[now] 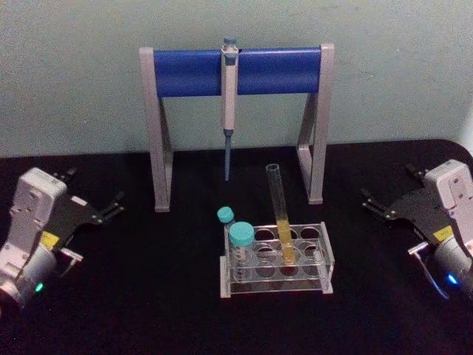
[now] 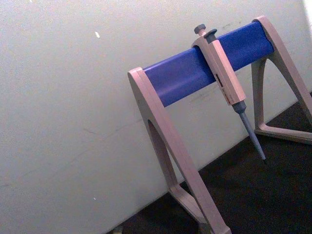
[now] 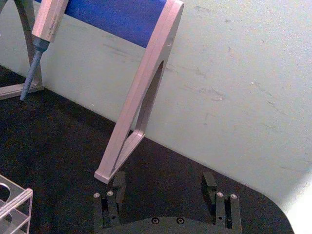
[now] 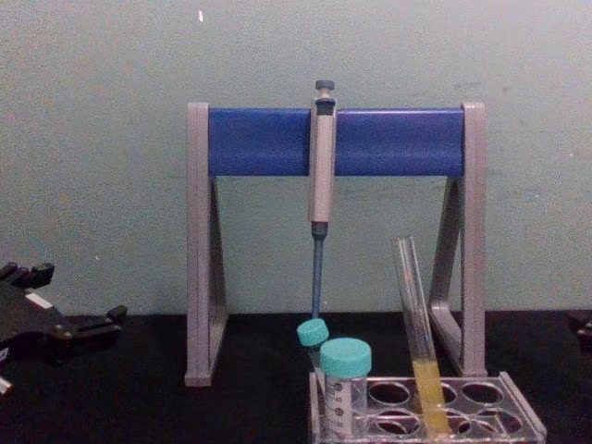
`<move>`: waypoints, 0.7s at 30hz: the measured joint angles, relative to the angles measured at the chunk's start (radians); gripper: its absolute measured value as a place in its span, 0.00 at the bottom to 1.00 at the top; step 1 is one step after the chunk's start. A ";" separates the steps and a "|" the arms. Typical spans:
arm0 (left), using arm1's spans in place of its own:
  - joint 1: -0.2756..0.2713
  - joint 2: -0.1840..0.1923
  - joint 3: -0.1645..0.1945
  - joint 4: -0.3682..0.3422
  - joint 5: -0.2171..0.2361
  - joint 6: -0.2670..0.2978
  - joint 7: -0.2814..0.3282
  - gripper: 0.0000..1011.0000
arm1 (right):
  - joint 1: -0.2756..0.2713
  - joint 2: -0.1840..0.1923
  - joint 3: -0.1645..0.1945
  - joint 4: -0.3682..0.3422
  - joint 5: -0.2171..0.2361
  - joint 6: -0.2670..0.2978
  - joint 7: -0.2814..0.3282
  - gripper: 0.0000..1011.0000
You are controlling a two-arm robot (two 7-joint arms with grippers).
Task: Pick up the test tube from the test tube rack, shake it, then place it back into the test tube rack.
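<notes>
The test tube [image 1: 280, 211] is a long clear glass tube with yellow liquid in its lower part. It stands leaning slightly in a back-row hole of the clear test tube rack [image 1: 325, 260] at the table's middle front. In the chest view the test tube [image 4: 415, 333] rises out of the test tube rack [image 4: 523, 421]. My left gripper [image 1: 94, 189] rests far to the left, open and holding nothing. My right gripper [image 1: 388, 183] rests far to the right, also open; in the right wrist view the right gripper [image 3: 164, 183] has a wide gap between its fingers.
Two teal-capped vials [image 1: 241, 237] stand in the rack's left holes. Behind the rack stands a grey-legged stand with a blue bar [image 1: 236, 71], and a grey pipette [image 1: 229, 111] hangs from it. The black tabletop has free room on both sides of the rack.
</notes>
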 joint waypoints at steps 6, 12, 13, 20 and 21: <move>0.000 0.000 0.000 0.000 0.000 0.000 0.000 0.99 | 0.000 0.000 0.000 0.000 0.000 -0.001 0.000 0.99; 0.000 0.000 0.000 0.000 0.000 0.000 0.000 0.99 | 0.000 0.001 0.000 0.000 0.000 -0.001 0.000 0.99; 0.000 0.000 0.000 0.000 0.000 0.000 0.000 0.99 | 0.000 0.001 0.000 0.000 0.000 -0.001 0.000 0.99; 0.000 0.000 0.000 0.000 0.000 0.000 0.000 0.99 | 0.000 0.001 0.000 0.000 0.000 -0.001 0.000 0.99; 0.000 0.000 0.000 0.000 0.000 0.000 0.000 0.99 | 0.000 0.001 0.000 0.000 0.000 -0.001 0.000 0.99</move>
